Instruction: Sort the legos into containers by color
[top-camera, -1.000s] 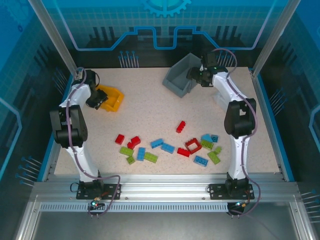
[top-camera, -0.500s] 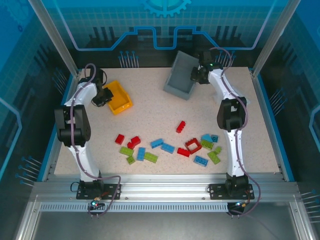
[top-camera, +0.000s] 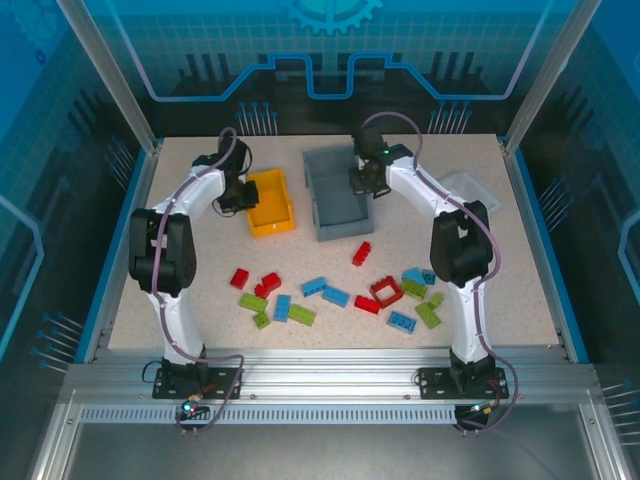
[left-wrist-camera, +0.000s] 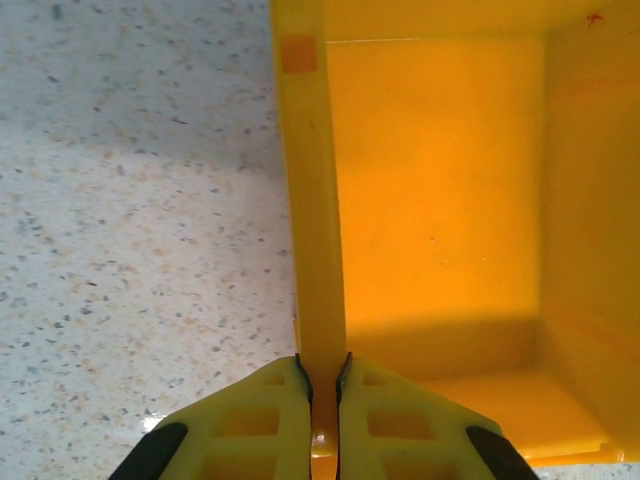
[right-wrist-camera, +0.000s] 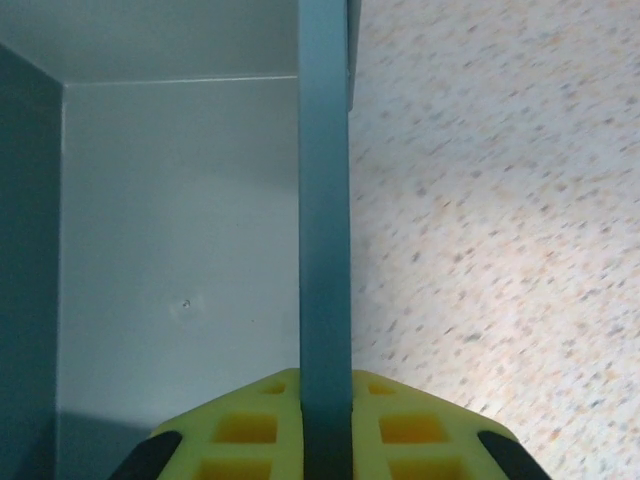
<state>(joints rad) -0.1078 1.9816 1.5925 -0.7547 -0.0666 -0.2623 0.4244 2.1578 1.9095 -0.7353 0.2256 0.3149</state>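
My left gripper is shut on the left wall of the yellow-orange container, whose inside is bare. My right gripper is shut on the right wall of the grey container, which stands flat and holds nothing. The two containers sit side by side at the back middle of the table. Red, light blue and lime green legos lie scattered across the front half of the table.
A white container sits at the back right, partly behind my right arm. A hollow red frame piece lies among the legos. The blue table rim bounds the right side.
Both arms swung inward with their containers. The yellow-orange one moved right, and the grey one, tilted up before, moved left and now sits flat. Both grippers closed tighter on the walls.
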